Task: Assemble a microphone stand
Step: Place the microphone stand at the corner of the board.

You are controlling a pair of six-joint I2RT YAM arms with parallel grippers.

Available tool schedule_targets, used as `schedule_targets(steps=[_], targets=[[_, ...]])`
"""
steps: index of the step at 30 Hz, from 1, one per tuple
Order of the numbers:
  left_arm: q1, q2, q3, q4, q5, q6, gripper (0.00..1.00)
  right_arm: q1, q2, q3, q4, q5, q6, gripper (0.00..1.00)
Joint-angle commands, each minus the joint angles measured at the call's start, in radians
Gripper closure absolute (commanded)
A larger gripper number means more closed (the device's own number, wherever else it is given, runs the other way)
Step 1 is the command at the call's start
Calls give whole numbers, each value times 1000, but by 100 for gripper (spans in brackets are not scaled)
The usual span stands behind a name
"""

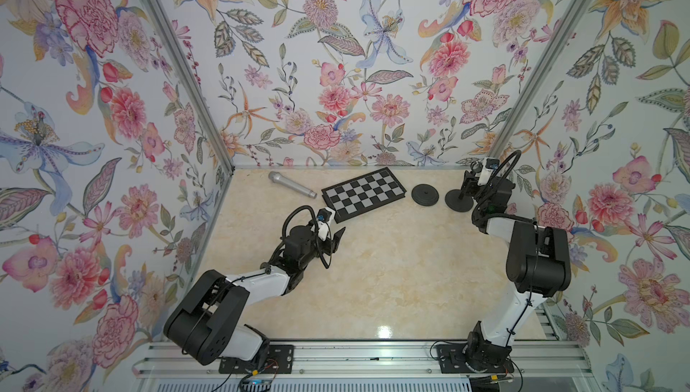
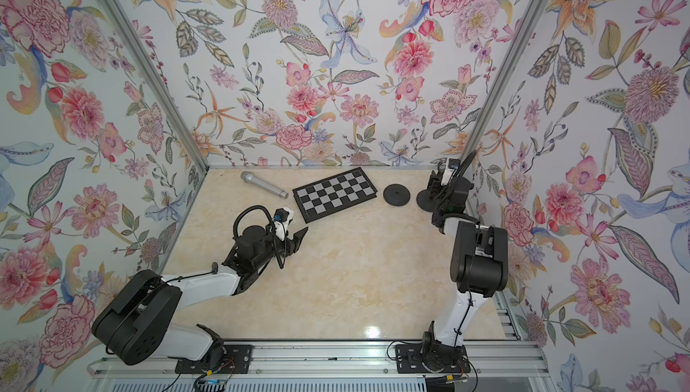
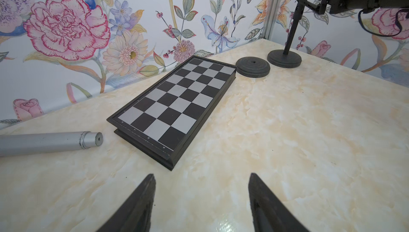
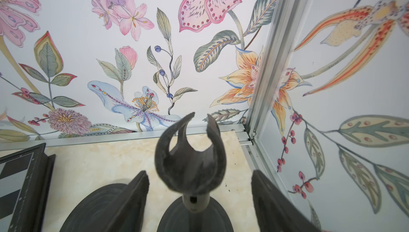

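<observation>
Two grippers, both empty: nearest, the left gripper (image 3: 201,175) hovers over bare table (image 3: 287,142) with its jaws parted on nothing. Beyond it lies one chessboard (image 3: 174,104), no part of the job, and near its corner one silver microphone (image 3: 44,142) lies flat on its side. Farther off to the right sit two dark round pieces: one loose disc (image 3: 253,66) with an empty centre hole, and just beside it one base (image 3: 284,58) bearing the one upright pole (image 3: 291,34). At the pole's top is one forked clip (image 4: 188,153). The right gripper (image 4: 199,173) stands around it, jaws wide to either side and apart from it, gripping nothing. I judge the stand itself to be put together and seating the microphone to be the step left; whether the loose disc belongs to it I cannot tell. The next move calls for a grasp across the microphone's barrel, a carry clear of the chessboard, and a steadying hold on the pole while the microphone presses into the clip.
</observation>
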State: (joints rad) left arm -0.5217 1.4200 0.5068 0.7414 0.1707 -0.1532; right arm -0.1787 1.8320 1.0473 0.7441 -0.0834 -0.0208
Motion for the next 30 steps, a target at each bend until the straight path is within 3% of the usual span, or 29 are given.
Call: schedule_targets(steps=[1,2,3,5,8,10,13,15,16,18,24,30], targets=[[12,-44,47,-164,-68,-14,31,13,-118,-62,-171,13,95,20],[11,-59,53,-210,-82,-39,21,22,-158,-76,-239,28,118,17],[11,-70,49,-237,-94,-67,2,33,-197,-92,-295,55,144,14],[11,-99,16,-242,-100,-112,1,67,-284,-123,-442,87,168,0],[7,-145,-18,-257,-171,-125,1,158,-370,-128,-636,120,157,0],[7,-160,-18,-288,-219,-131,1,223,-354,-65,-763,134,157,0],[9,-155,17,-364,-241,-172,1,290,-247,100,-927,143,186,0],[16,-138,54,-469,-365,-363,1,307,-153,218,-997,140,208,0],[37,-120,78,-523,-344,-412,1,308,-106,275,-1013,107,213,0],[69,-76,107,-541,-249,-395,1,306,-24,369,-1019,10,193,0],[72,-19,159,-631,-274,-363,1,299,294,777,-1203,-79,149,0],[73,-33,158,-641,-321,-344,1,269,495,980,-1239,-124,206,0]])
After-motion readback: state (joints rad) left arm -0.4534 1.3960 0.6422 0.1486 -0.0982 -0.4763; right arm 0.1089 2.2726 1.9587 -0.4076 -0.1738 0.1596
